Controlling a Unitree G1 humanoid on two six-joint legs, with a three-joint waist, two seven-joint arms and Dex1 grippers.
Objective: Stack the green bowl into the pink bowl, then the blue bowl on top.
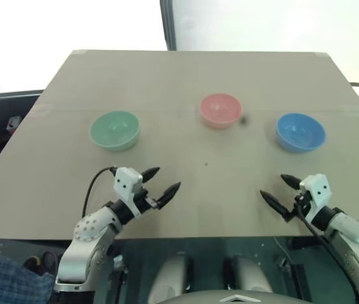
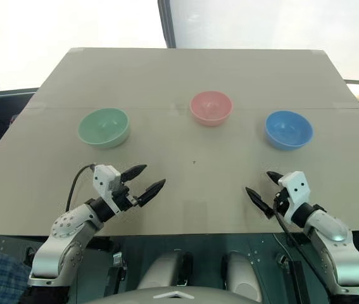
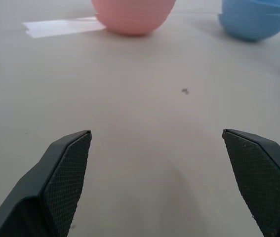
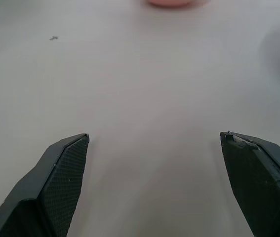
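A: Looking down from the head camera, we see three bowls spread in a row across the tan table [image 1: 185,209], none stacked yet. We place the green bowl [image 1: 114,130] on the left, the pink bowl [image 1: 220,110] in the middle and a little farther back, and the blue bowl [image 1: 301,132] on the right, all well apart from one another.

B: We note the left gripper [image 1: 164,180] near the table's front edge, short of the green bowl, jaws spread wide and holding nothing. Across from it, the right gripper [image 1: 277,190] hangs short of the blue bowl, equally spread and empty.

A: From the left wrist camera, we look between two parted fingers [image 3: 63,177] over bare table toward the pink and blue bowls.

B: From the right wrist camera, we see parted fingers [image 4: 60,180] and, at the far edge, a sliver of pink.

A: We judge the first step has not begun. Next, we think the right gripper must reach to the pink bowl's rim and close on it.
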